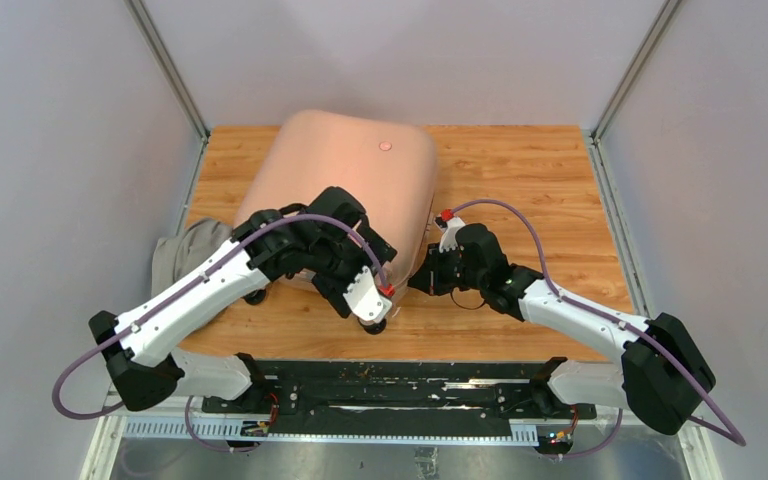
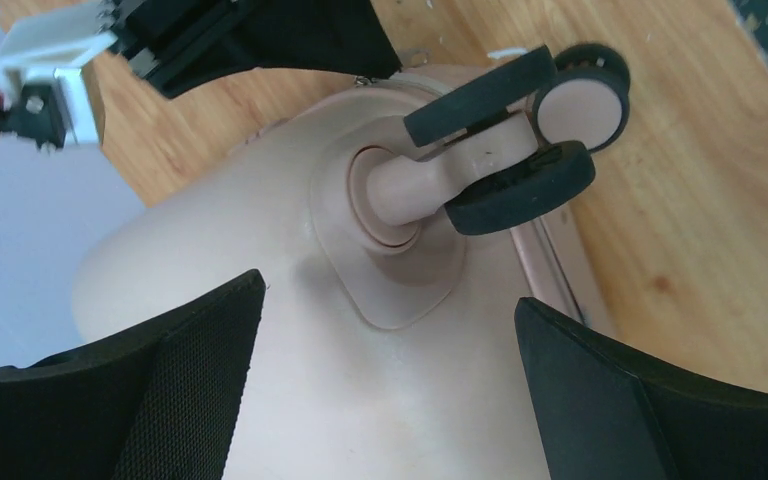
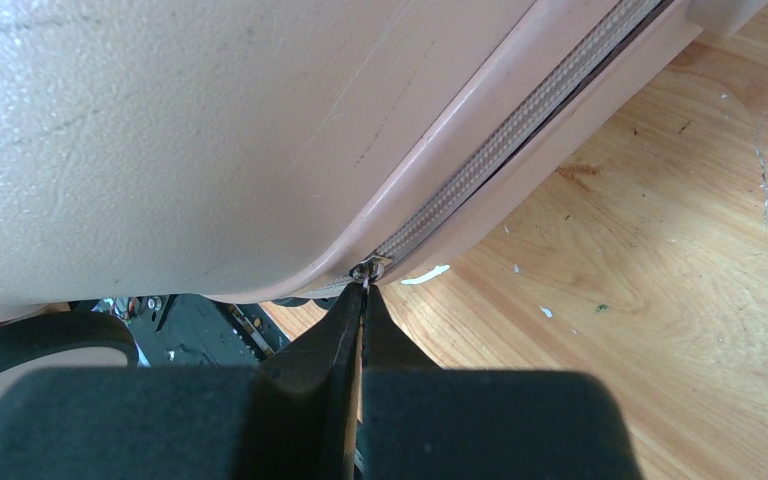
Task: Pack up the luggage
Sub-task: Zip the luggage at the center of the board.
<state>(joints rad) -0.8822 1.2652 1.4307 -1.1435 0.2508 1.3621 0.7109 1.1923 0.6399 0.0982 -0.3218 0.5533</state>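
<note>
A pale pink hard-shell suitcase (image 1: 360, 170) lies flat with its lid down in the middle of a wooden table (image 1: 520, 180), wheels toward the robot. The right gripper (image 3: 363, 295) is pinched tight on the small metal zipper pull (image 3: 368, 268) at the near right corner of the case. The zipper (image 3: 520, 120) runs away from it along the seam with its teeth meshed, so the grip looks meant for drawing the zip round the corner. The left gripper (image 2: 390, 300) hangs with its fingers spread wide and holds nothing, straddling the shell just behind a black-and-pink wheel (image 2: 520, 140). It is probably about to close on the wheel to steady the case while the zip is pulled. A grey cloth (image 1: 185, 250) shows at the case's left side. No brand or writing can be read; a small red dot (image 1: 384, 146) on the lid is too tiny to make out.
</note>
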